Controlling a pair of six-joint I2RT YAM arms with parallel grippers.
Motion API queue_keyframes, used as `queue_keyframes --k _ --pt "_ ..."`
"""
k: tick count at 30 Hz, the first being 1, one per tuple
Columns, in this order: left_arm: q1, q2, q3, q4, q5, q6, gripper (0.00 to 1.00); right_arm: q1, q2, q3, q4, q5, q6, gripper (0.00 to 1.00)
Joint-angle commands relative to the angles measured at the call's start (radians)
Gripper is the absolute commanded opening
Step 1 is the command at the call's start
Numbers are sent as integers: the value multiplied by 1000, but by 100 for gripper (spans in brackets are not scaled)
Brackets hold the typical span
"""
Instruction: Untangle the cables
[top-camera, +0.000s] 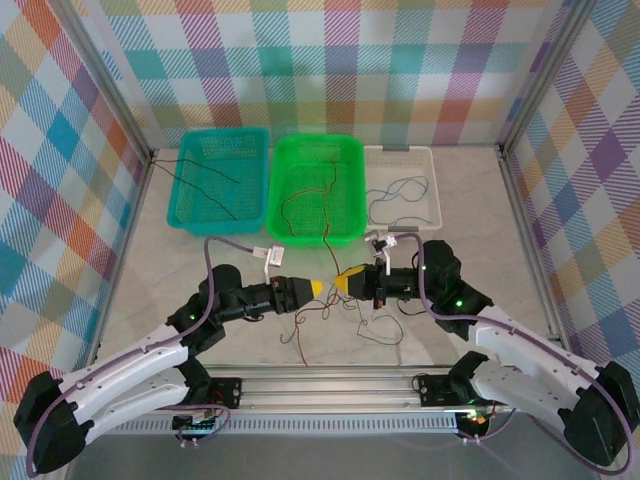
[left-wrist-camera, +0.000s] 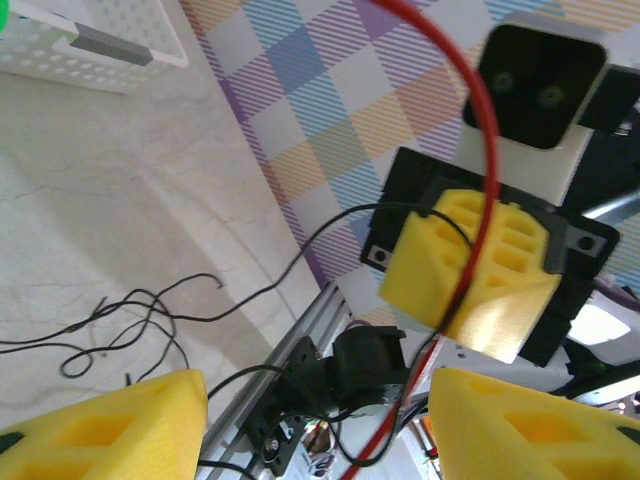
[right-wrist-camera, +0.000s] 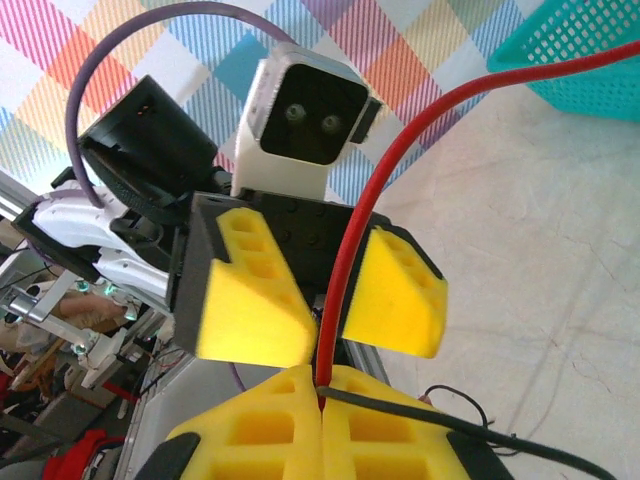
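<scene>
Directly behind the grippers you have three baskets in a row across the top view's upper middle: a teal basket (top-camera: 222, 131) holding black strands (top-camera: 210, 172), a green basket (top-camera: 318, 138) with red and brownish strands (top-camera: 300, 203), and a white basket (top-camera: 398, 150) with a blue strand (top-camera: 398, 192). Your right gripper (right-wrist-camera: 320, 385) is pinched on a red cable (right-wrist-camera: 352, 240) and a black wire (right-wrist-camera: 420, 412). The left gripper (right-wrist-camera: 335, 300) faces it, fingers apart around that red cable, which arcs toward the green basket. Loose cables (top-camera: 372, 322) trail on the table (top-camera: 500, 250) below centre.
</scene>
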Motion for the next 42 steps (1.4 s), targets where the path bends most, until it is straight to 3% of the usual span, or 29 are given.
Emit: queue_keyframes --k 1,14,21,28,30,42 --pt "-30 1 -15 107 38 -22 59 -4 16 24 49 -11 26 0" --pt "-91 61 2 76 54 49 47 -4 63 44 84 -11 72 0" --pt "-98 84 0 81 43 62 30 -4 74 43 111 -14 98 0" --pt "-99 68 2 58 10 84 0 -4 66 41 83 -5 90 0" --pt "-100 48 -1 40 -10 91 0 -4 62 35 72 -4 87 0" --pt "-98 17 -29 24 -104 73 0 2 55 -17 137 -10 122 37"
